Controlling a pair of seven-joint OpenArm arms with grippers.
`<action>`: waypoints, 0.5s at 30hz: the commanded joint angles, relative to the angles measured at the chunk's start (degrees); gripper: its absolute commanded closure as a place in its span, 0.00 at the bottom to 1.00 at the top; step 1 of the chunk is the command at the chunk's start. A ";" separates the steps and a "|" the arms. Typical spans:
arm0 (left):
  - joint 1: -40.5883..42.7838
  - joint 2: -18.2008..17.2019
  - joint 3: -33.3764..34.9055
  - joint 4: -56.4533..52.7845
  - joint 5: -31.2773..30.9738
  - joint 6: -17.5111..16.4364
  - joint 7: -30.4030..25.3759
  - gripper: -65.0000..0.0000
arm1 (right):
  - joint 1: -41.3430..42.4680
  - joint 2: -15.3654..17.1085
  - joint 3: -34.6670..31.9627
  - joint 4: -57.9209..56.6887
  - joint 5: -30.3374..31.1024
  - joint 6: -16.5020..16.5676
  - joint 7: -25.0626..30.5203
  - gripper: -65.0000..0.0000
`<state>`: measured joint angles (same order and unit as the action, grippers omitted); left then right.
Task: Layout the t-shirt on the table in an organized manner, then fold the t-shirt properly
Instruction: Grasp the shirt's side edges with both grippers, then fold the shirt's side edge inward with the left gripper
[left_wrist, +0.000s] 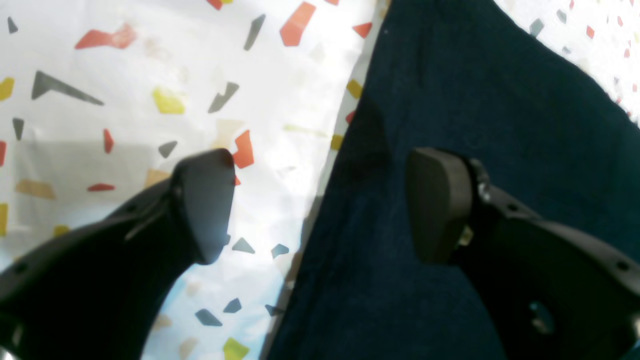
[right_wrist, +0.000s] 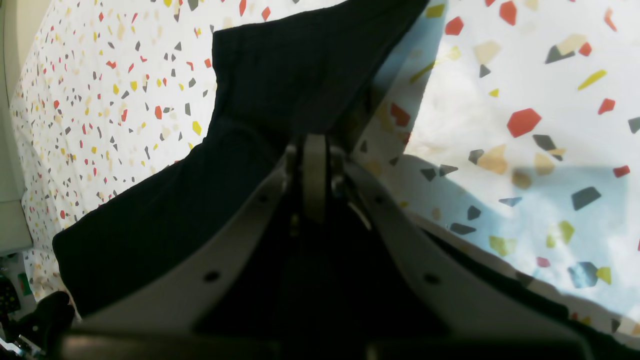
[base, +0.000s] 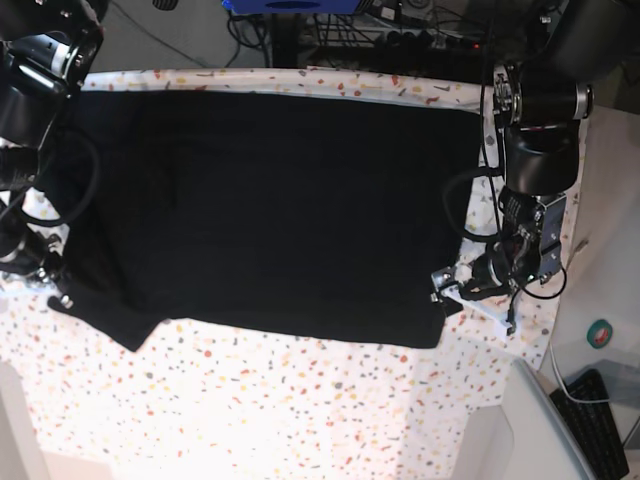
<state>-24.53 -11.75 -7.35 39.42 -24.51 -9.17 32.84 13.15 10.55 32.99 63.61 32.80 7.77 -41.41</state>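
The t-shirt lay spread flat, plain black side up, across the far half of the flecked surface. At its near corner on the base view's right, the left gripper hung over the cloth edge, its 2 fingers wide apart and empty. The right gripper was closed at the opposite edge, pinching the t-shirt's cloth.

One t-shirt, one flecked tabletop, two robot arms, each with one claw: left claw, right claw.
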 joint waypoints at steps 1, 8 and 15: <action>-0.21 0.98 0.28 0.19 -1.82 -2.83 2.54 0.22 | 1.31 1.10 0.28 0.96 0.74 0.63 1.01 1.00; 1.81 0.80 0.28 0.19 -1.82 -3.89 2.46 0.37 | 1.31 1.10 0.28 0.96 0.74 0.63 1.01 1.00; 2.16 0.63 -0.25 0.19 -1.82 -3.89 2.19 0.76 | 1.31 1.10 0.11 0.96 0.74 0.63 1.01 1.00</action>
<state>-22.17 -11.27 -7.75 39.64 -26.63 -12.73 32.14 13.13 10.55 33.04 63.61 32.80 7.77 -41.43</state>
